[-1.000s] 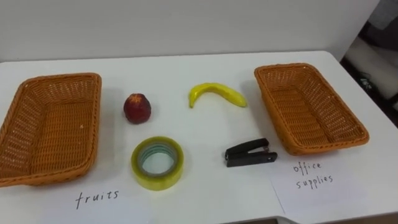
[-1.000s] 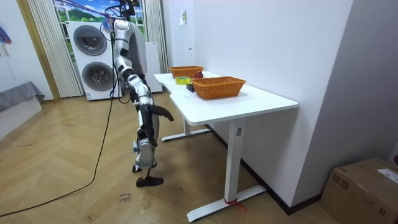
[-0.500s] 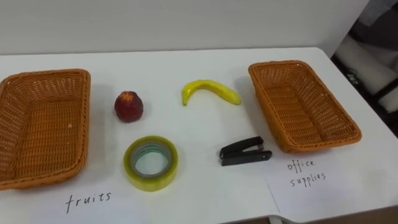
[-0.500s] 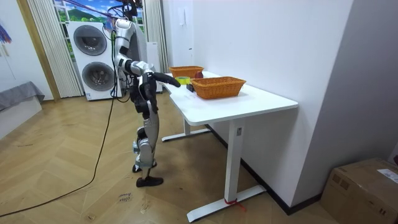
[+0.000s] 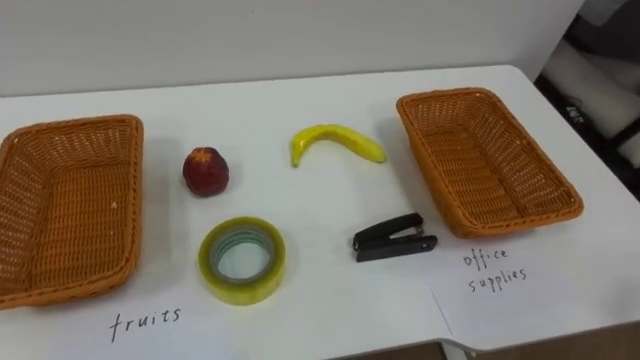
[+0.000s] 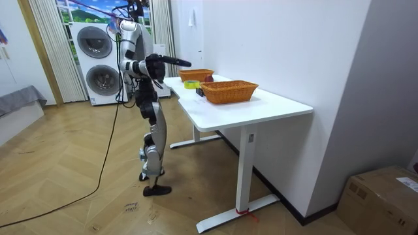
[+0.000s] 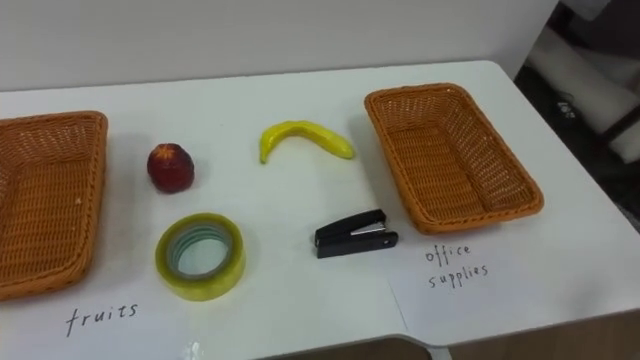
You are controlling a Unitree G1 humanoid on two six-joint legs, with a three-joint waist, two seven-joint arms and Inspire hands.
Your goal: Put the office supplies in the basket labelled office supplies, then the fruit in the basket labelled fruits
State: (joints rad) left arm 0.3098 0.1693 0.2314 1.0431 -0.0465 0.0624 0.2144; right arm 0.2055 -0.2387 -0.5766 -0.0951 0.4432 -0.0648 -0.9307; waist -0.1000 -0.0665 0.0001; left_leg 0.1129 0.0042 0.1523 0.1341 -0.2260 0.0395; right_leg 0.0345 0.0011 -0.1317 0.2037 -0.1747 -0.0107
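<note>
Stapler [image 5: 394,237] lies on the table [image 5: 300,110], forward of and below the raised right hand [image 6: 183,63], its long axis crosswise, just beside the office-supplies basket [image 5: 487,160]; that hand is open and empty

The fruit basket [image 5: 70,205] and office-supplies basket [image 5: 485,160] are rough woven wicker, the tape roll [image 5: 240,293] glossy translucent plastic, the stapler [image 5: 393,237] matt, the table [image 5: 320,300] smooth.
</note>
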